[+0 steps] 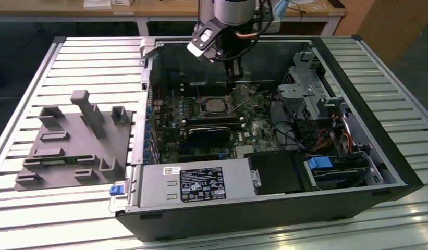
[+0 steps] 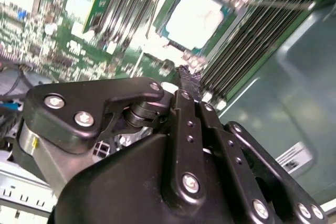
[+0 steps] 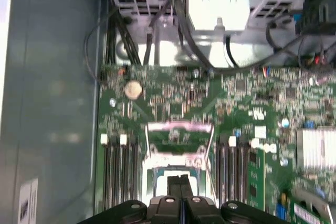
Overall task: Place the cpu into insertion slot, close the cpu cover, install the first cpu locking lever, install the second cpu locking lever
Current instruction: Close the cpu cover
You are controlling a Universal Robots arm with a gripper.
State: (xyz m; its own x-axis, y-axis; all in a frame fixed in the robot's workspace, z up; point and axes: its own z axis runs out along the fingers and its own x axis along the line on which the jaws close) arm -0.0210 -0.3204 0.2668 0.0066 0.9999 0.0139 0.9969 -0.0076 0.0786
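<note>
The cpu (image 1: 215,105) lies flat with its silver-grey top up in the insertion slot (image 1: 203,98) on the green board inside the open computer case. In the second wrist view the cpu (image 2: 197,17) shows bright beyond my fingertips. The cpu cover (image 3: 181,126) stands raised as a thin metal frame just past the slot (image 3: 157,182). My gripper (image 1: 232,73) hangs over the board a little behind the slot; its two black fingers (image 3: 176,184) are pressed together with nothing between them. A thin lever wire (image 2: 283,2) juts out beside the slot.
Long black memory slots (image 3: 118,177) flank the socket on both sides. A black block (image 1: 207,133) sits in front of the socket, the power supply (image 1: 186,185) beyond that. The drive cage (image 1: 318,104) and cables fill the exterior view's right. A grey fixture (image 1: 74,140) stands outside the case.
</note>
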